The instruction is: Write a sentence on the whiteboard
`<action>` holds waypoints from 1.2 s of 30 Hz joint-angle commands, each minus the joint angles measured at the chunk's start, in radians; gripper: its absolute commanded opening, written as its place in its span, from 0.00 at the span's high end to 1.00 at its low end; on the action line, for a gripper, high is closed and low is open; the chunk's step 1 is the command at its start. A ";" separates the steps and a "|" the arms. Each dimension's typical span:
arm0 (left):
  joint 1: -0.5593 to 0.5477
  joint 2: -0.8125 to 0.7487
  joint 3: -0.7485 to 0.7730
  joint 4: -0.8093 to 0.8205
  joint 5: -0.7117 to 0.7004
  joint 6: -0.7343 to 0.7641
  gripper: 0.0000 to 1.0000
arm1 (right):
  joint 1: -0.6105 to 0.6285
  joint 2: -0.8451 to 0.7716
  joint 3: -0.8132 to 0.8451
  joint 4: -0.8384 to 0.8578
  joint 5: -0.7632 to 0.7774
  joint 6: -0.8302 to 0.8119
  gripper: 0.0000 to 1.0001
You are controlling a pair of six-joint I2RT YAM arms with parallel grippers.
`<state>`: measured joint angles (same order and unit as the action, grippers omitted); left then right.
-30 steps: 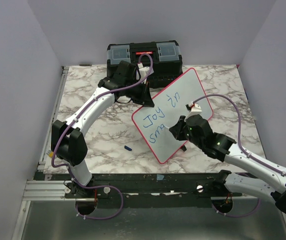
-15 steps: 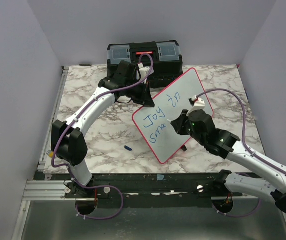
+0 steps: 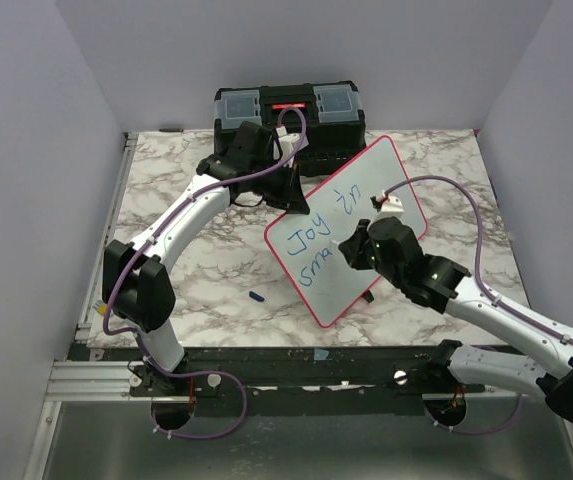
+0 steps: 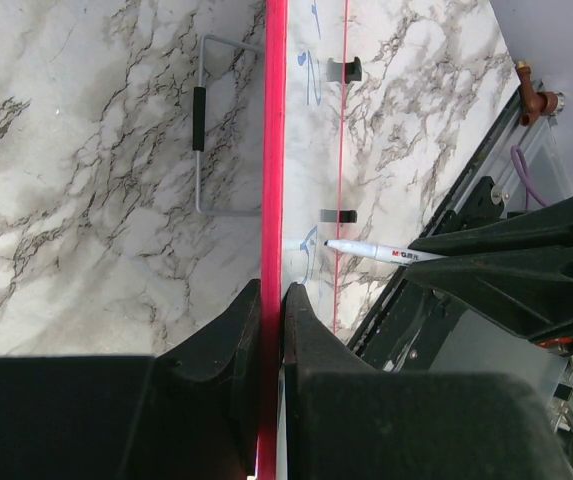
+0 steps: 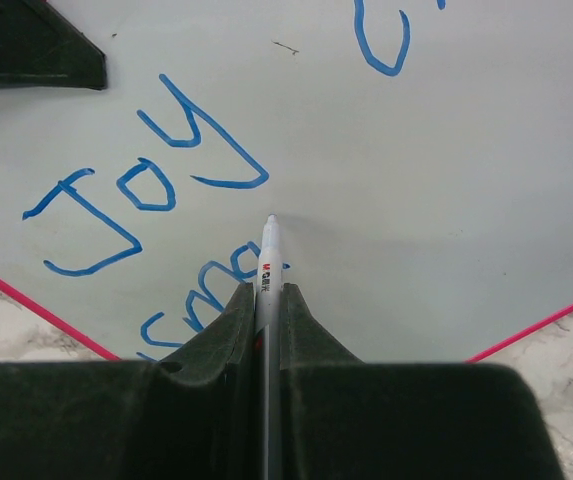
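Mid-table, right claw (image 5: pixel 266 290): clamped on a white marker (image 5: pixel 268 250), tip at the board beside blue "sma".
Left claw (image 4: pixel 271 290): pinched on the whiteboard's far-left red rim.
Whiteboard (image 3: pixel 366 190): propped tilted, centre-right on the marble table (image 3: pixel 186 280).
Toolbox (image 3: pixel 286 110): black, far edge.

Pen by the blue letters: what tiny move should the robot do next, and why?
Probably slide the pen tip just past the last letter and start another: the right gripper is shut on it, tip beside the seemingly unfinished lower word, while the left gripper clamps the whiteboard rim.
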<state>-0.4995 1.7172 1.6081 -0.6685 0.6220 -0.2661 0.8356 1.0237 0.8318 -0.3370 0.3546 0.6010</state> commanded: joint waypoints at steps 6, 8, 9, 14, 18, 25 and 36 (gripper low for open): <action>-0.010 -0.004 -0.020 -0.019 -0.070 0.080 1.00 | -0.002 0.035 0.047 0.040 0.008 -0.009 0.99; -0.010 -0.005 -0.022 -0.020 -0.070 0.081 1.00 | -0.002 0.040 0.044 0.044 0.003 -0.008 0.99; -0.010 -0.005 -0.022 -0.020 -0.070 0.082 1.00 | -0.002 0.042 0.037 0.045 0.001 -0.007 0.99; -0.010 -0.008 -0.027 -0.019 -0.071 0.084 1.00 | -0.003 0.036 0.004 0.046 -0.013 0.006 0.99; -0.010 -0.007 -0.027 -0.019 -0.070 0.084 1.00 | -0.003 0.015 -0.038 0.036 -0.022 0.017 0.99; -0.010 -0.007 -0.026 -0.014 -0.067 0.080 1.00 | -0.003 -0.030 -0.118 0.006 -0.033 0.053 0.99; -0.014 0.000 -0.019 -0.016 -0.066 0.076 1.00 | -0.002 -0.047 -0.142 -0.008 -0.017 0.068 0.99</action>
<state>-0.4976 1.7172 1.6001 -0.6605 0.6209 -0.2653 0.8356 0.9672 0.7147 -0.2981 0.3466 0.6567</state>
